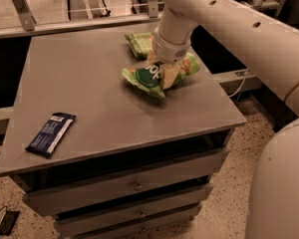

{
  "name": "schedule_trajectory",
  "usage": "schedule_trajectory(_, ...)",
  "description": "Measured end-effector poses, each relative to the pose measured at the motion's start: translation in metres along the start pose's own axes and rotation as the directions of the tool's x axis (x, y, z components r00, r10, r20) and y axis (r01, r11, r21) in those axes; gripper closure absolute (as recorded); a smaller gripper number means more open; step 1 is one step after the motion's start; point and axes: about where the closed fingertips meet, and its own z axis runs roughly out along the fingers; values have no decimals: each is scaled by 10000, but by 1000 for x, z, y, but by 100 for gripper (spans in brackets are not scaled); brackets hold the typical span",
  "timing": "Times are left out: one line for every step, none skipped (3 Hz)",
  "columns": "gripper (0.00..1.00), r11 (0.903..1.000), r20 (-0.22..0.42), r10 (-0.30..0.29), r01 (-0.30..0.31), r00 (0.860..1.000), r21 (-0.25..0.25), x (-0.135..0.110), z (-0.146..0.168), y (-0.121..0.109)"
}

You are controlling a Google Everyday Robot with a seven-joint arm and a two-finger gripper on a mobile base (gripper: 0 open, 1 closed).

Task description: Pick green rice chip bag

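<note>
The green rice chip bag [144,77] is a puffy light-green bag with a dark green oval. It lies at the back right of the grey table top [104,103]. My gripper [167,74] comes down from the white arm onto the bag's middle and is shut on it; the bag bunches up around the gripper. The bag's right end [190,64] sticks out past the gripper. The wrist hides part of the bag.
A smaller flat green packet [139,43] lies just behind the bag, near the table's back edge. A dark blue bar wrapper [51,133] lies at the front left. Drawers are below the top. My white arm and base fill the right side.
</note>
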Motion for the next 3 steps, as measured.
schedule_trajectory(100,9983,785,83,-128,9969,570,-13,-41,5)
schedule_trajectory(100,9811,2163,287,-690,9759,1810,-38,-135,18)
schedule_trajectory(100,9785,2564,200,-715,9664,1933,-47,-141,15)
